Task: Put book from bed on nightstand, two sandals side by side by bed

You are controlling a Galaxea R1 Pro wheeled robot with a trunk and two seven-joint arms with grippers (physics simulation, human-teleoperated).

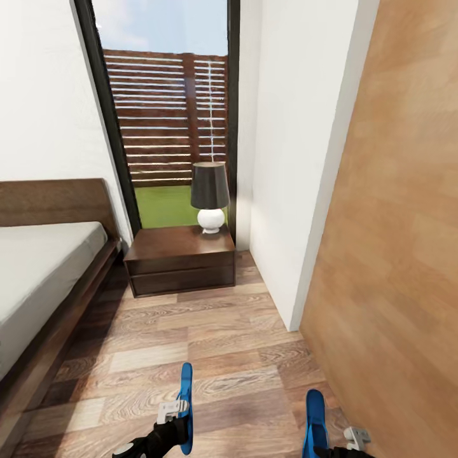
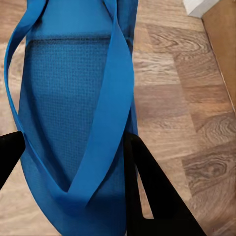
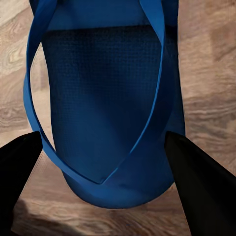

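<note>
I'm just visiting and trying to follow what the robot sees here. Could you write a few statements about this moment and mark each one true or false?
1. Each gripper holds a blue sandal: the left gripper has one sandal, the right gripper the other sandal. True.
2. A lamp stands on the nightstand. True.
3. The book lies on the nightstand. False; only the lamp is on it.
4. The bed is at the right. False; it is at the left.

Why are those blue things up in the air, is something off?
Yes: both sandals are off the floor, one clamped in the left gripper, one in the right gripper. The lamp stands upright on the nightstand; nothing spilled.
</note>
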